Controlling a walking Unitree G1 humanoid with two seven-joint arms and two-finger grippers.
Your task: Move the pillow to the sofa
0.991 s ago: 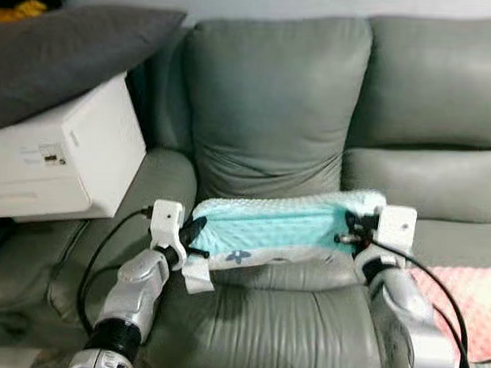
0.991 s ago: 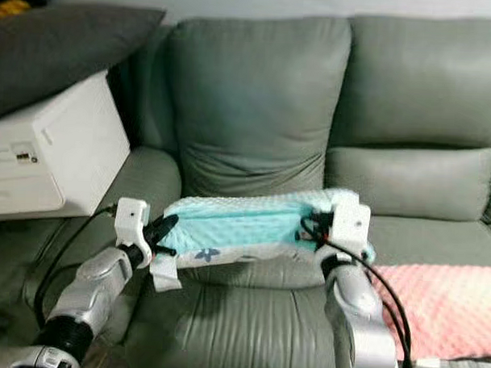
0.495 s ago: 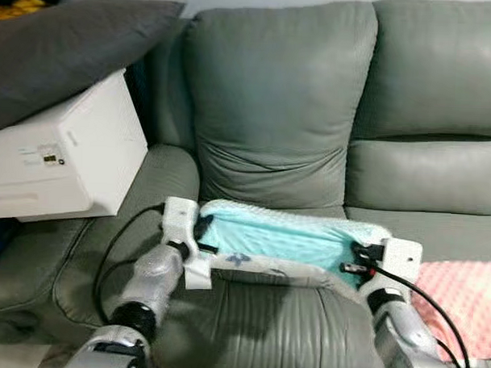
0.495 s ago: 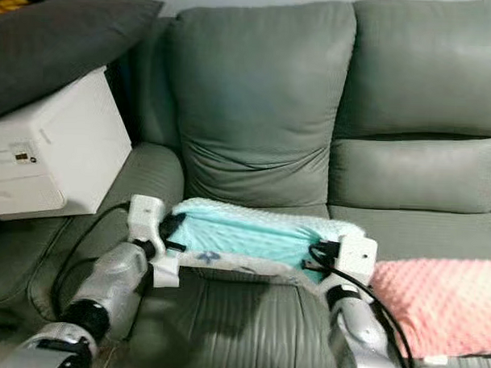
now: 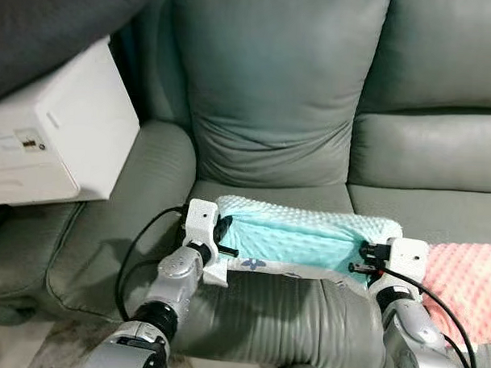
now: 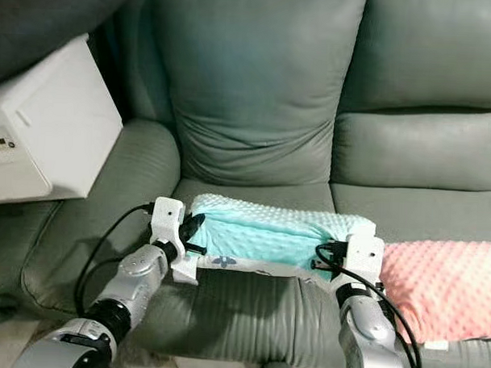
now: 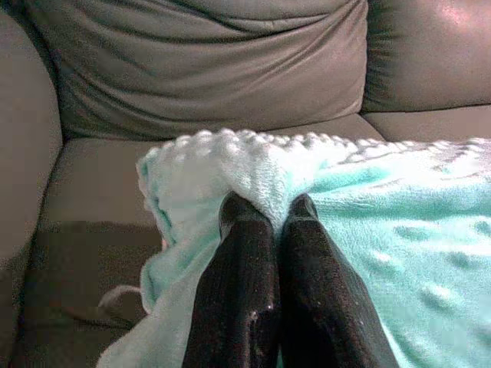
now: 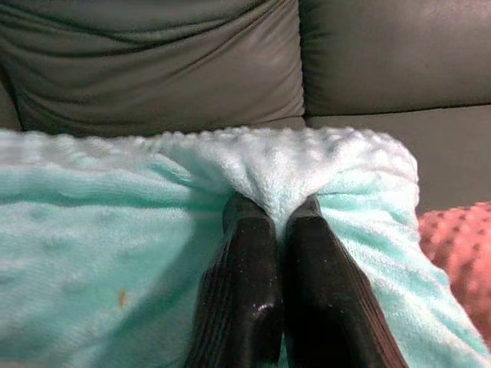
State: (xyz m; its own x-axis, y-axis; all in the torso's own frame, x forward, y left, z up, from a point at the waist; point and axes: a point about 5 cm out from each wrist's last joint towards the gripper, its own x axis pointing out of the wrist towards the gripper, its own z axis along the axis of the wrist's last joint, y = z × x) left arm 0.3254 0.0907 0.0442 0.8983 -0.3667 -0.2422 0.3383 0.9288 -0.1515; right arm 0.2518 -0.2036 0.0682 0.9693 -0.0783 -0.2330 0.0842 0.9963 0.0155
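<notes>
A mint-green dimpled pillow (image 5: 296, 238) with a white patterned underside hangs between my two grippers over the front of the grey sofa seat (image 5: 269, 193). My left gripper (image 5: 221, 238) is shut on the pillow's left end, and its black fingers (image 7: 245, 261) pinch a fold of the fabric in the left wrist view. At the right end my right gripper (image 5: 362, 259) is shut on the pillow (image 8: 115, 230) as well, its fingers (image 8: 249, 257) pressed into the plush. The pillow sits low, close to the seat cushion's front edge.
A pink dimpled pillow (image 5: 468, 281) lies on the seat to the right. A white box (image 5: 53, 137) rests on the sofa's left armrest with a dark grey cushion (image 5: 41, 23) on it. The sofa back cushions (image 5: 273, 88) stand behind.
The camera has tipped down and come nearer the sofa. Both grippers have lowered the pillow toward the seat, still holding its ends.
</notes>
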